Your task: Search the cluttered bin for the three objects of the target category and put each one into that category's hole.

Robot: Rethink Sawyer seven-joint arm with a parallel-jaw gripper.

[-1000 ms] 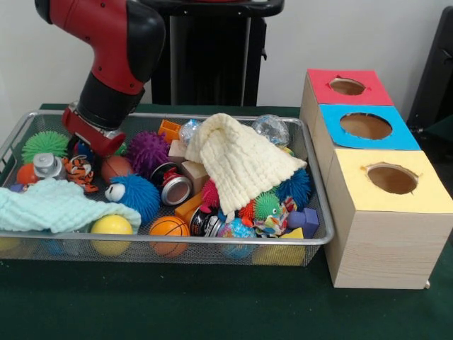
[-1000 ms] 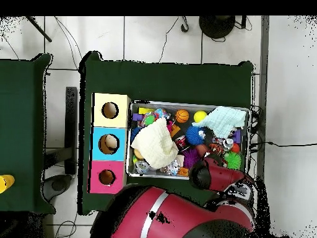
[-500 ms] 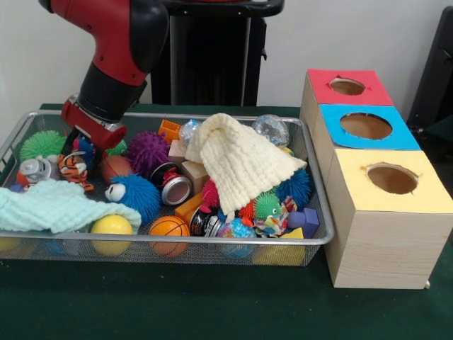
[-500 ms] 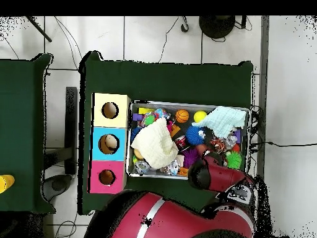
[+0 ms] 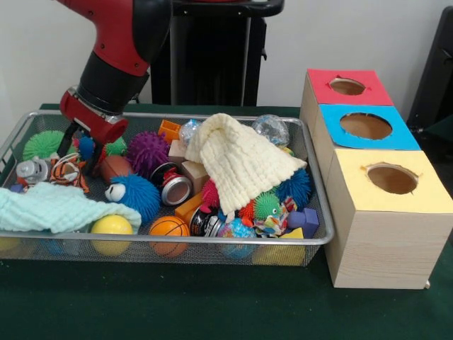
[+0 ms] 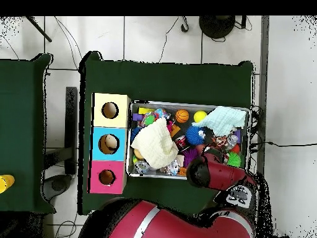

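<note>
End effector point(image 5: 79, 145) hangs over the tiger toy point(image 5: 65, 168); its grip is open and empty. We risk snagging the mint cloth point(image 5: 60, 205) just beside it.

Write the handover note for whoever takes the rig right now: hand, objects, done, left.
Hand: fingers spread, down in the wire bin at its left end in the front view, straddling the small tiger toy; no firm grip visible.
Objects: bin still crowded with spiky balls, cans, blocks; cream cloth and mint cloth cover part of the pile.
Holes: red box, blue box, yellow box stand beside the bin; overhead, something pale lies in the blue hole.
Left: target category unclear from here; nothing is being carried.
</note>
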